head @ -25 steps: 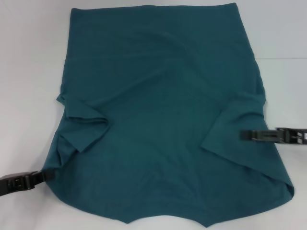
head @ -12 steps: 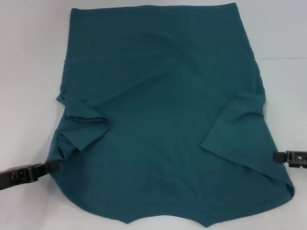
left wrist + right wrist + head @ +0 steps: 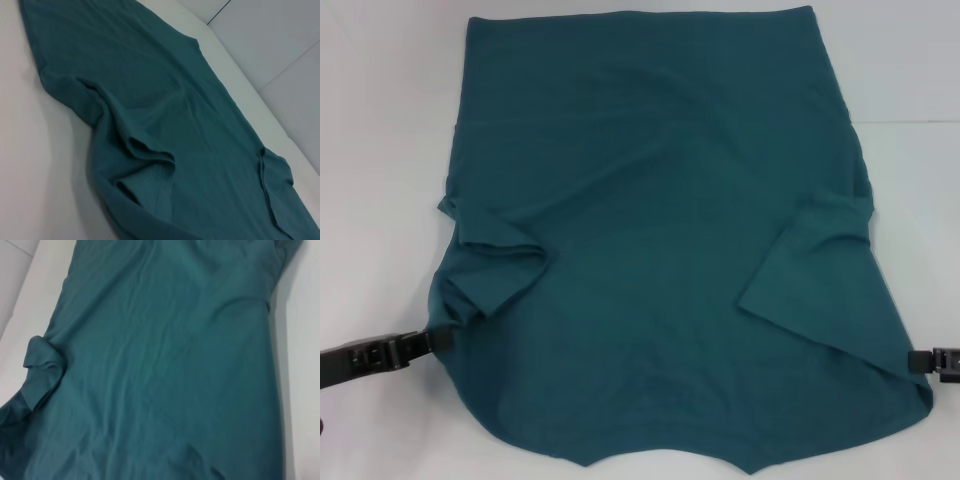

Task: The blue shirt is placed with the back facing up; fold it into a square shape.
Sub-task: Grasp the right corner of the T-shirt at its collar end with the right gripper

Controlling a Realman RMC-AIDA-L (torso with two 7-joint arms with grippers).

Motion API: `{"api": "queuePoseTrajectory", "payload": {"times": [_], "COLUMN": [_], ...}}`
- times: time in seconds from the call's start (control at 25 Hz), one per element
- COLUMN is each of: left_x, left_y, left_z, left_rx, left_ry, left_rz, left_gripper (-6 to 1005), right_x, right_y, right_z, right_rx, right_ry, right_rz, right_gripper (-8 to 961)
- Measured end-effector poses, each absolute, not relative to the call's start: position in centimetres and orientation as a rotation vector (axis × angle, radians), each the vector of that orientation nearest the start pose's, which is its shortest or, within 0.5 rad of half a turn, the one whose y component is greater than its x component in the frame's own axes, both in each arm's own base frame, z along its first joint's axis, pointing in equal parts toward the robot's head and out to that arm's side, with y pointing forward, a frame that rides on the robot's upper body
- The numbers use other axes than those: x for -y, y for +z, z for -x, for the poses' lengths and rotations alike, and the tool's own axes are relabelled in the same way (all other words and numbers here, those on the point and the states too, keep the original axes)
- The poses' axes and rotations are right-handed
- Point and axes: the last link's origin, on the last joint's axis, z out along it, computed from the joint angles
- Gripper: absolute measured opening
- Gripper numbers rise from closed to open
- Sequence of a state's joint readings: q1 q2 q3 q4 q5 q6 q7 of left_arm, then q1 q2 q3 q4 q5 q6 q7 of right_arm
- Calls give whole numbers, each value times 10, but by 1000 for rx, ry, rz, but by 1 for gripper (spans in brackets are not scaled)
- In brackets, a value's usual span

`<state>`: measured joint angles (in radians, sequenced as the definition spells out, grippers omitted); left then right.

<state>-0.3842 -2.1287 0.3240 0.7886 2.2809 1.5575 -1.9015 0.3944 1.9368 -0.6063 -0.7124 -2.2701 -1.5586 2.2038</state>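
white table [image 3: 380, 120] | one blue shirt [image 3: 660, 250] | two claws: left claw [image 3: 438, 341]; right claw [image 3: 916, 361]

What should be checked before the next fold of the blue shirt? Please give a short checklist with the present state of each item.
1. Blue shirt lies back up, no lettering showing: ok.
2. Left sleeve folded flat onto the body: not ok, it is bunched and wrinkled.
3. Right sleeve folded onto the body: ok, it lies fairly flat.
4. Left tool at the shirt's left edge: ok; grip on the cloth: ok.
5. Right tool at the shirt's right edge: ok; grip: none, it is open.
6. Nearest edge fully in view: ok, the head view shows all of it.
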Motion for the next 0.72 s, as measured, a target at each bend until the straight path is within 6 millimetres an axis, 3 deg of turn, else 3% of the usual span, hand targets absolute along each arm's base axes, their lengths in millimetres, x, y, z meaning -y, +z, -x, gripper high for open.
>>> {"api": "queuePoseTrajectory", "payload": {"times": [0.72], "left_x": [-281], "left_y": [29], "left_z": [344], "left_rx": [1549], "left_ry": [-673], "left_rz": [2197], "left_gripper": [17], "right_x": [-292], "right_y": [49], "right_z": [-351], "right_rx": [-1817], "right_ry": [362], "right_rz": [2251], "right_gripper": [922]}}
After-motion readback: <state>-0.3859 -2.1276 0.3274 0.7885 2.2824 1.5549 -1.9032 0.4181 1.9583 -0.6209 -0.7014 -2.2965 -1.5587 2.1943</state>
